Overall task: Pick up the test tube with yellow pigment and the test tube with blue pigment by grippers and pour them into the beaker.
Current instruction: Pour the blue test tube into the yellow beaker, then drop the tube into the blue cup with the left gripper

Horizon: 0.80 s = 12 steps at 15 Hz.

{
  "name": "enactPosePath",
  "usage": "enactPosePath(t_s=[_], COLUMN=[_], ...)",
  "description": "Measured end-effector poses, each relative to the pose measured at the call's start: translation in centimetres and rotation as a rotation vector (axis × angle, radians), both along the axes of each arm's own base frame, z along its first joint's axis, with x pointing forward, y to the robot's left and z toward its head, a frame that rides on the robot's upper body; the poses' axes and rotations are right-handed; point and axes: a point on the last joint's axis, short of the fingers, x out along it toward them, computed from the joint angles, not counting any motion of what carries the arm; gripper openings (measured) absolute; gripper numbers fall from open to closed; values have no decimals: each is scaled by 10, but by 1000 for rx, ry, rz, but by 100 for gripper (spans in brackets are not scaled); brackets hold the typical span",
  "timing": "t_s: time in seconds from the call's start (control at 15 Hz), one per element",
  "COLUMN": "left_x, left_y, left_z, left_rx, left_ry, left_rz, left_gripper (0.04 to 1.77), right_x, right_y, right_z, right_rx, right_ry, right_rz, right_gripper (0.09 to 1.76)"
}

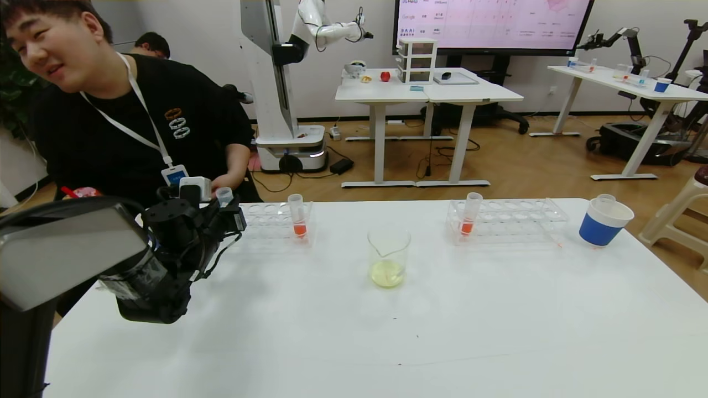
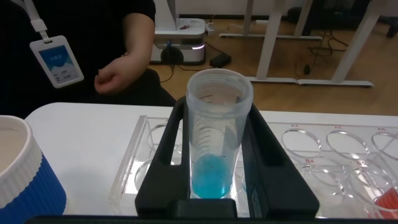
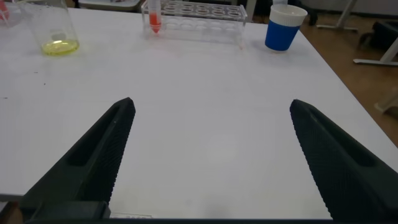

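Gripping the blue tube (image 2: 217, 134) between its two black fingers (image 2: 163, 155), your left gripper (image 1: 224, 213) stood over the table's far left corner, just by the left rack (image 1: 271, 221). The tube sat upright in the clamp, mouth open at the top, with cyan liquid pooled in its rounded bottom. Below and behind it in the left wrist view you had the clear rack's empty holes, and a blue-and-white cup (image 2: 22, 174) close beside the gripper.

Your right gripper (image 3: 208, 162) hung low over the table (image 1: 387, 342) with its jaws wide apart and nothing between them.

The beaker (image 1: 389, 257) stood near the table's middle, well apart from both grippers, with a shallow layer of yellow liquid already in its bottom. An orange tube (image 1: 297, 215) stood in the left rack between your left gripper and the beaker. A second orange tube (image 1: 470, 213) stood in the right rack (image 1: 506, 218), and another cup (image 1: 603, 221) sat near the far right edge. The near half of the table lay bare around the beaker. A person (image 1: 110, 105) leaned in just behind the left corner, hand close to the gripper.
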Motion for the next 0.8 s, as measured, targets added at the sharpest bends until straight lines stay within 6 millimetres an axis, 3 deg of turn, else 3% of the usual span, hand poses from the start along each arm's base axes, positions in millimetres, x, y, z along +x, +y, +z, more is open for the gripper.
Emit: enactPosePath(t_s=[0.53, 0.8], left_x=[-10, -17], left_y=[-4, -13], left_z=[59, 76], left_rx=[2, 10], left_ry=[23, 6], left_rz=[-16, -62], left_gripper=[49, 49], right_x=[0, 0], right_y=[0, 0], right_z=[0, 0], right_rx=[0, 0], right_ry=[0, 0], right_rz=[0, 0], right_gripper=[174, 174])
